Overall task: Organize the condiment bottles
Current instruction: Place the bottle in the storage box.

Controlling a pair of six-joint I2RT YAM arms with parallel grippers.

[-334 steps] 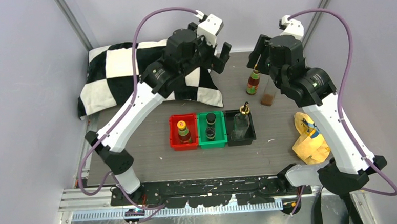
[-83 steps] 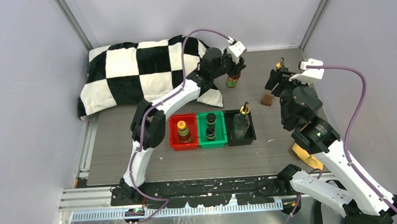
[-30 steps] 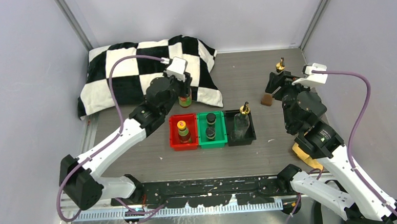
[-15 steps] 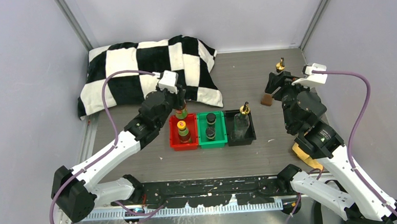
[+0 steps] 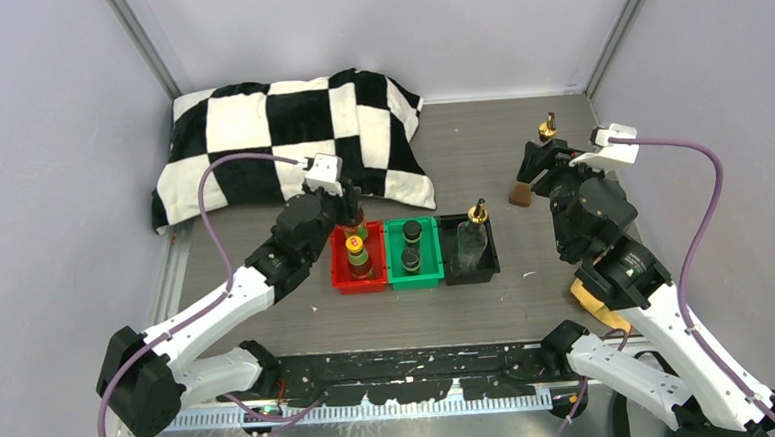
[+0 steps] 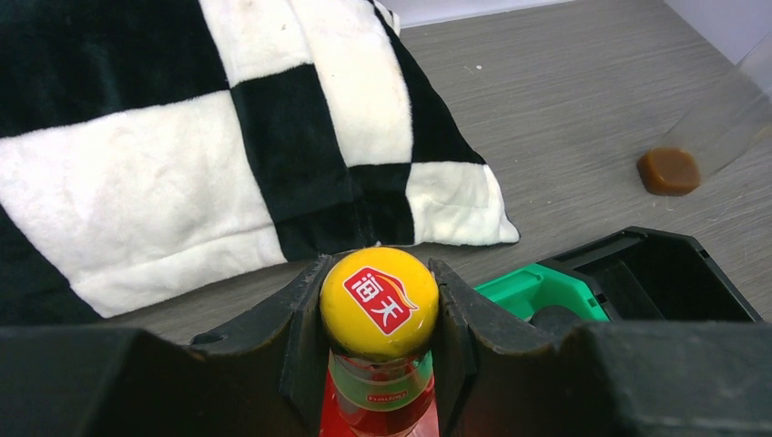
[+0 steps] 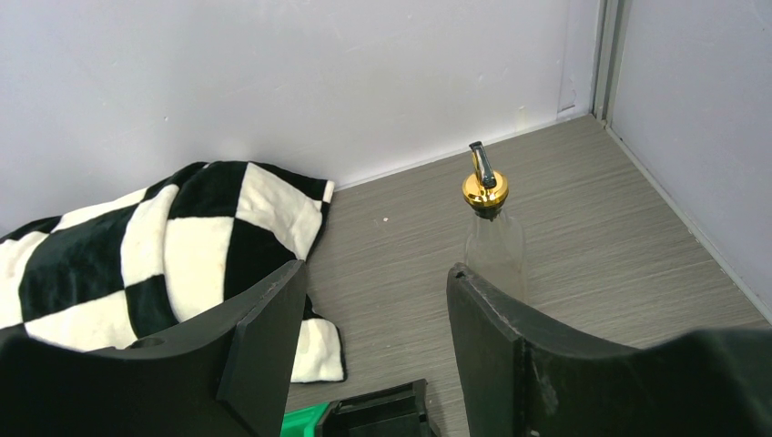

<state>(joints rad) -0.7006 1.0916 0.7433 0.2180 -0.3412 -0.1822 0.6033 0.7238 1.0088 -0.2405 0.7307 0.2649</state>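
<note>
1. Three plastic trays, red tray [image 5: 359,287], green tray [image 5: 414,283] and black tray [image 5: 472,275], sit in a row with their sides touching, in the middle of a grey wood-grain table [image 5: 268,315].
2. Pale lilac walls close in the table on three sides, with a slanting metal upright [image 5: 144,46] at each far corner.
3. A black-and-white checkered pillow [image 5: 259,135] fills the far left of the table, one corner reaching toward the trays.
4. The left gripper [image 6: 378,308] is clamped tight on the yellow cap of a reddish-brown bottle [image 6: 378,405], which is upright over the far end of the red tray. Whether its base touches the tray floor cannot be told.
5. A second reddish-brown bottle [image 5: 358,257] stands in the near half of the same tray.
6. Two dark black-capped bottles [image 5: 411,231] stand one behind the other in the green tray, and a clear glass bottle [image 5: 473,239] stands in the black tray.
7. Another glass bottle [image 7: 492,232] stands alone on the bare table near the far right corner. The right gripper [image 7: 373,291] has its jaws partly apart and empty, short of that bottle.
8. The small brown patch just beside the right gripper is sauce in the bottom of that bottle.
9. A crumpled yellow thing [image 5: 593,303] lies at the right edge, partly hidden by the arm.
</note>
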